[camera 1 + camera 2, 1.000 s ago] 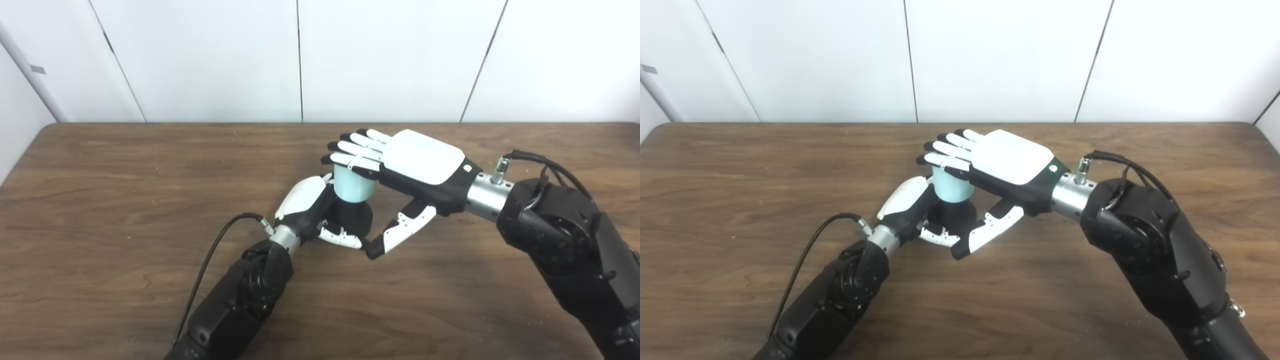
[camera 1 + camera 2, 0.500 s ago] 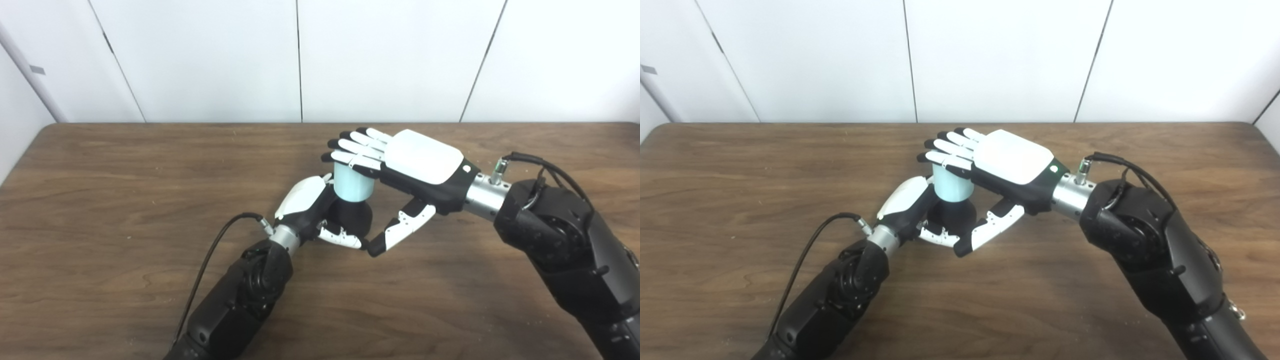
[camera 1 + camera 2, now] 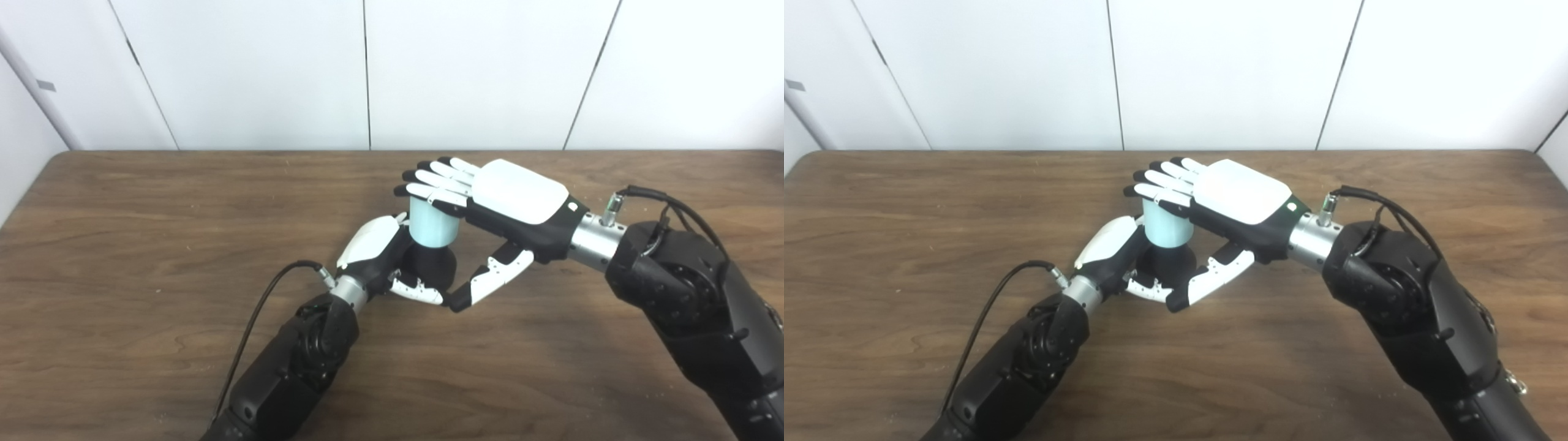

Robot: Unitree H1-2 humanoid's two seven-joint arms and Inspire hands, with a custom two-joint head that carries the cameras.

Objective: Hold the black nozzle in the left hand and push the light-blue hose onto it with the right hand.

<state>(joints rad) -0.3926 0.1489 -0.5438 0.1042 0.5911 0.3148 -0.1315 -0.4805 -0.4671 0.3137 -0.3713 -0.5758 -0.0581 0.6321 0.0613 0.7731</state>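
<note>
My left hand (image 3: 375, 246) is shut around the black nozzle (image 3: 432, 267) near the middle of the table, holding it upright. The short light-blue hose (image 3: 433, 227) stands on top of the nozzle, its lower end meeting the black part. My right hand (image 3: 511, 199) lies flat and open over the hose's top end, its fingers (image 3: 436, 184) stretched out across it and resting on it. Its thumb (image 3: 490, 280) hangs down to the right of the nozzle, close to my left hand's fingertips. The join between hose and nozzle is partly hidden by the hands.
The brown wooden table (image 3: 153, 214) stretches wide on both sides of the hands. A black cable (image 3: 263, 306) loops off my left wrist over the table. White wall panels (image 3: 367, 73) stand behind the far edge.
Hardly anything differs: my right forearm has shifted very slightly, while the hand stays flat on the hose and my left hand keeps its hold.
</note>
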